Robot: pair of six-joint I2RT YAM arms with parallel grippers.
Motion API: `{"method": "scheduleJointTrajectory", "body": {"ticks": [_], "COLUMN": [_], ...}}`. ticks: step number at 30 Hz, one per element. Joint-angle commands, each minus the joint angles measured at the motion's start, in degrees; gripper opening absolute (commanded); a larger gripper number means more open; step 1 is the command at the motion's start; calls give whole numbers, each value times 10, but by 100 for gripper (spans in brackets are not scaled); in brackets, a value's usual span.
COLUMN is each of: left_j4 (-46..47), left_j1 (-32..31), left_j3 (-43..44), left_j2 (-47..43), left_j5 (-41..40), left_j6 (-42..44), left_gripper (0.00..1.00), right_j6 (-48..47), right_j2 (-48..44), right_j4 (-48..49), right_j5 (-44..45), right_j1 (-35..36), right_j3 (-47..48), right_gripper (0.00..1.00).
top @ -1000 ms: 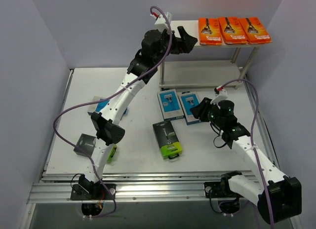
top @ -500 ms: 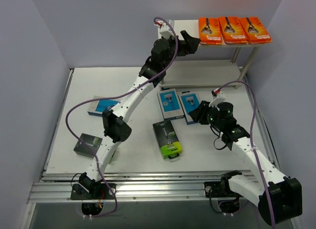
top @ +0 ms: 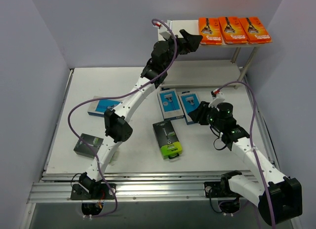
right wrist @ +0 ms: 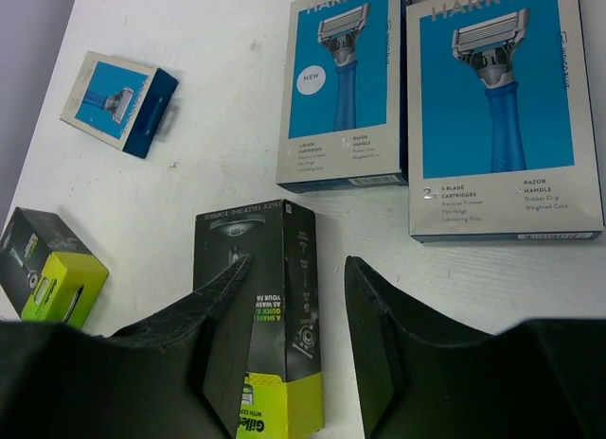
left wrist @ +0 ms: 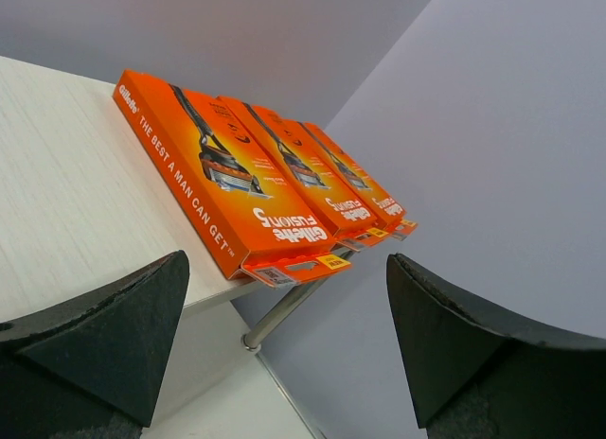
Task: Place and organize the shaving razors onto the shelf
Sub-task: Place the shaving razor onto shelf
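Observation:
Three orange razor packs (top: 233, 30) lie side by side on the right half of the shelf's top board (top: 173, 27). My left gripper (top: 190, 41) hovers open and empty at that board's front edge, left of the nearest orange pack (left wrist: 222, 169). Two light blue packs (top: 170, 104) (top: 190, 106) lie on the table in front of the shelf. My right gripper (top: 197, 113) hangs open just beside them, holding nothing. In the right wrist view, a black pack with a lime-green end (right wrist: 260, 297) lies on the table below and partly behind the left finger (right wrist: 213, 311).
A third light blue pack (top: 103, 106) and a second black pack (top: 89, 144) lie at the table's left, by my left arm. The shelf's lower board (top: 197, 73) sits behind the blue packs. Thin metal posts (left wrist: 284, 311) hold the boards. Walls close in left, right and behind.
My left gripper has swung right along the shelf's top board toward the orange packs. My right gripper's jaws have spread slightly wider, staying in about the same place.

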Motion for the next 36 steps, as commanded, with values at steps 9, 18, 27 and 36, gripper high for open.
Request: {"method": "scheduleJointTrajectory", "body": {"ticks": [9, 18, 27, 36], "left_j4": [78, 111, 125, 132], "left_j1": [-5, -11, -16, -19], "left_j3": [29, 32, 34, 37], "left_j2": [33, 47, 55, 57], "left_j5": [33, 44, 45, 48], "left_j6": [-55, -71, -86, -84], "left_gripper": [94, 94, 94, 94], "right_j6": [-16, -17, -17, -18], "right_j2": [8, 12, 14, 15], "right_j4": [20, 25, 27, 28], "right_j5": [-8, -11, -13, -13], "right_j1": [3, 3, 3, 3], "right_j3": [-6, -12, -12, -13], "right_gripper": [38, 38, 39, 39]}}
